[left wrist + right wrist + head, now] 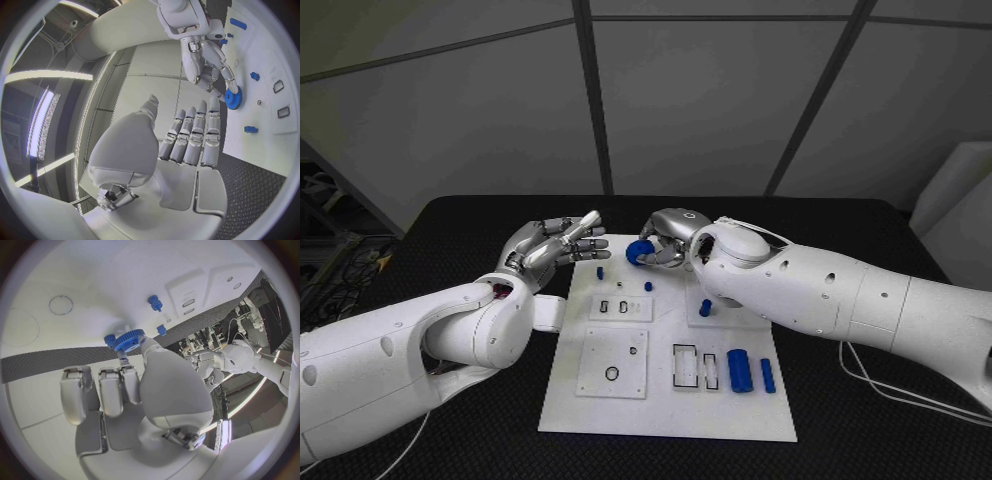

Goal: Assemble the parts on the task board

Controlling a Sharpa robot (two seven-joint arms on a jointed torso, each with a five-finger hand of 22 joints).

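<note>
1. Head view puts the right hand (669, 238) over the far edge of the flat white plastic task board (589, 405), its fingers closed round a small blue toothed plastic gear (639, 252); in the right wrist view the gear (129, 340) sits pinched at the fingertips, just above the board's surface
2. My reading is that the step in hand is seating this gear on the board's far end. Whether it already touches a peg or the board I cannot tell
3. The next move likely calls for lining the gear's bore up with its post, then a straight press down before the fingers let go
4. The right arm reaches in with the wrist bent, so the palm faces the board
5. The left hand (554, 243) is raised just beside the board's far left corner, holding nothing, fingers straight and side by side with the thumb apart, as the left wrist view confirms (187, 137)
6. Farther out on the board stand short blue plastic pegs (600, 271) near the gear, and blue cylindrical pieces (740, 371) lie toward the near right
7. All of it rests on the black bench (459, 225)
</note>
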